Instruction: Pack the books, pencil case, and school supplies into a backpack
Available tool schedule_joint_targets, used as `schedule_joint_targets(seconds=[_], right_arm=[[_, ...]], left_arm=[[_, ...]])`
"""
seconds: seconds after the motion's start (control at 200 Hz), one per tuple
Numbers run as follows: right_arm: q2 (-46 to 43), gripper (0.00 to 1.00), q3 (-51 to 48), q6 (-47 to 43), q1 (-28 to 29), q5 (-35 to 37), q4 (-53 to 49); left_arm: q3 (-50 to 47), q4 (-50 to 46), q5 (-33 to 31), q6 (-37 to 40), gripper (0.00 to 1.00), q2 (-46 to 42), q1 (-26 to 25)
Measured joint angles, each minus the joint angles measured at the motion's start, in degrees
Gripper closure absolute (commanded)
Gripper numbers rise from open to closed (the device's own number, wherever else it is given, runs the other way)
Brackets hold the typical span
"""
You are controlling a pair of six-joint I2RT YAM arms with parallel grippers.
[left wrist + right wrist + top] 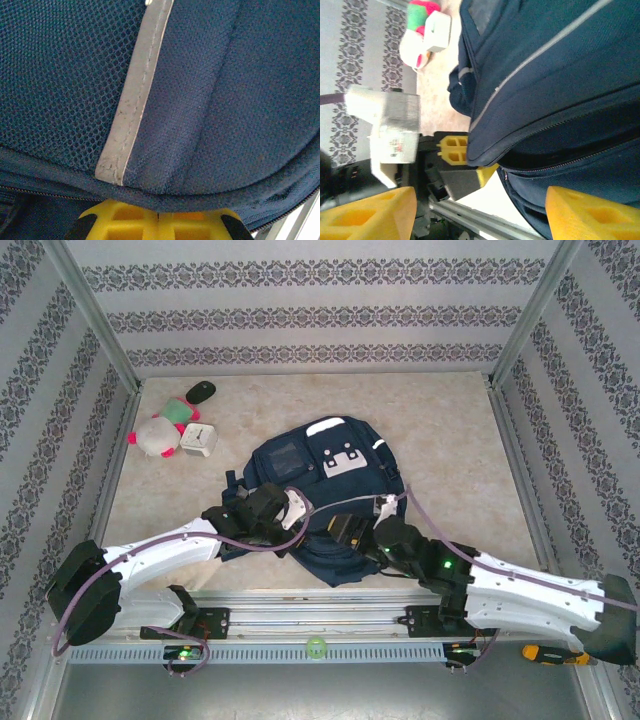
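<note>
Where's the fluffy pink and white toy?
In the top view, the plush toy sits near the far left corner of the table, right beside the white clock and left of the backpack.

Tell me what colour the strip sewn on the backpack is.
The strip is pale grey on the dark navy backpack; the left wrist view shows it best.

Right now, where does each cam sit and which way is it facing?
Top external: above and behind the bases, looking down at the table; both arms, left gripper and right gripper at the backpack.
Left wrist: tight against the backpack's mesh and grey strip; own yellow fingers closed at bottom.
Right wrist: low beside the backpack, facing left; own fingers wide apart.
Shared: top and right wrist both show the left gripper, plush toy and white clock.
</note>
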Motion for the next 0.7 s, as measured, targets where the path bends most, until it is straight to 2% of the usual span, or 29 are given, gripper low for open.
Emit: schedule_joint_targets(seconds=[0.245, 0.515, 0.7], right_arm=[[12.5, 0.65, -1.4, 5.9, 0.1, 2.0, 12.8], [17.0, 1.0, -1.4, 7.7, -1.2, 4.1, 19.6], [21.4, 1.0, -1.0, 8.3, -2.1, 4.2, 22.6]], left_arm=[[-0.6, 1.2, 0.2, 0.0, 1.0, 0.0, 0.0], [-1.4, 2.6, 1.3, -0.2, 1.0, -0.1, 0.0], [-2.1, 3.1, 2.1, -1.6, 0.98, -0.2, 0.0]])
